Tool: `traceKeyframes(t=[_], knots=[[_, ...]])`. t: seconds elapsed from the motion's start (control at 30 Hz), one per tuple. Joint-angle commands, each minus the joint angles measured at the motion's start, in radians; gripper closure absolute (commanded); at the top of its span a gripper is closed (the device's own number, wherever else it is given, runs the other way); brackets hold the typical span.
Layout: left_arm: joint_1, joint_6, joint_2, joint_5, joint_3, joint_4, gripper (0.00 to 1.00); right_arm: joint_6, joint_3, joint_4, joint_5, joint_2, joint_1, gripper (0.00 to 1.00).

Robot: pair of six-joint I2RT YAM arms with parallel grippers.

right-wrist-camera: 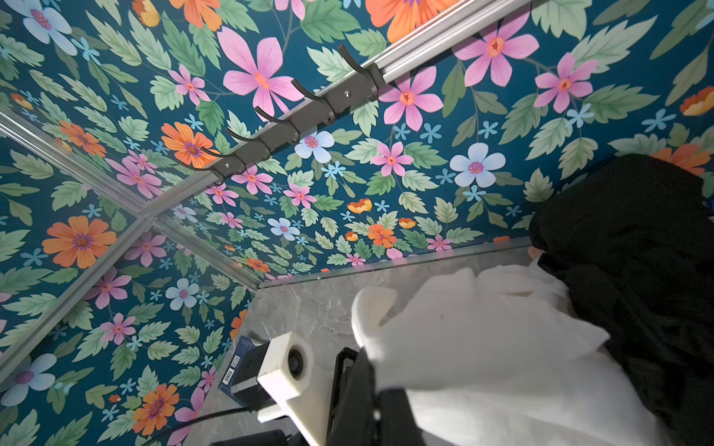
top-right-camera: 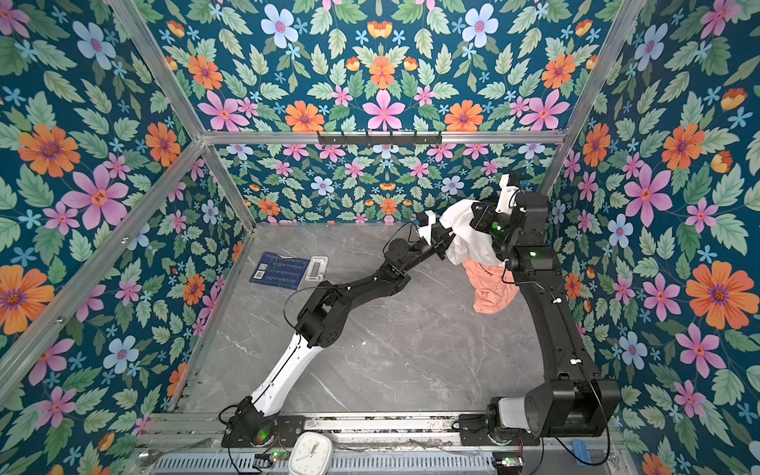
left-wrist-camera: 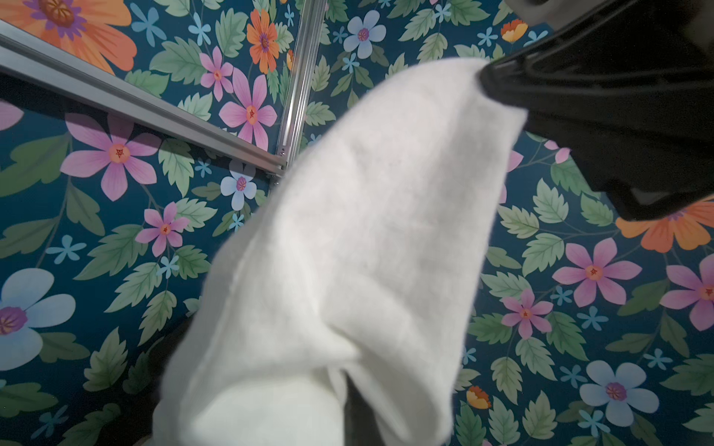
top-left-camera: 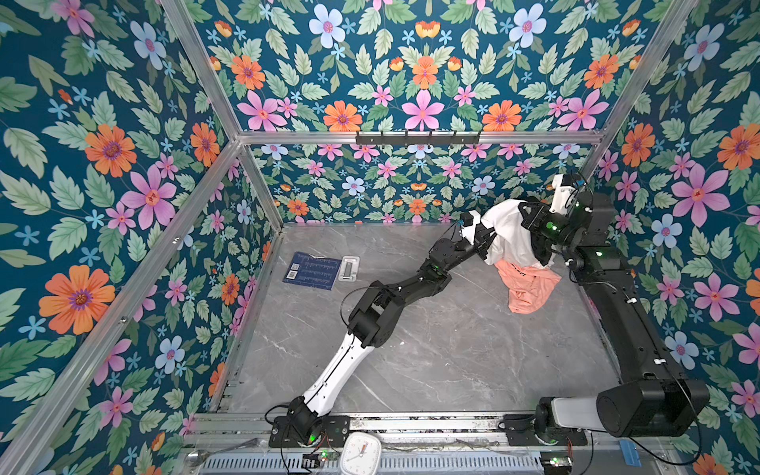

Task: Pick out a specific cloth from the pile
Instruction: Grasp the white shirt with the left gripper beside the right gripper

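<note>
On the table, toward its far right corner, an orange shirt lies crumpled. Just above it hangs the white cloth. The left gripper is pinching a lower fold and the right gripper the top corner. It looks light and limp, likely to drag its neighbours, so a hem or corner seems the surest hold. Only the right wrist view clearly shows the black garment behind it. In both top views that blends with the arms.
</note>
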Motion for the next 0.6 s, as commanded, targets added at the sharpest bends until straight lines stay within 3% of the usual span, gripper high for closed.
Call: traceKeyframes(t=[0.0, 0.57], knots=[[-0.003, 0.011, -0.025, -0.01, -0.007, 0.064, 1.0, -0.013, 0.025, 0.027, -0.007, -0.008, 0.001, 1.0], [-0.025, 0.021, -0.066, -0.022, -0.01, 0.106, 1.0, -0.041, 0.077, -0.003, -0.022, -0.068, 0.007, 1.0]])
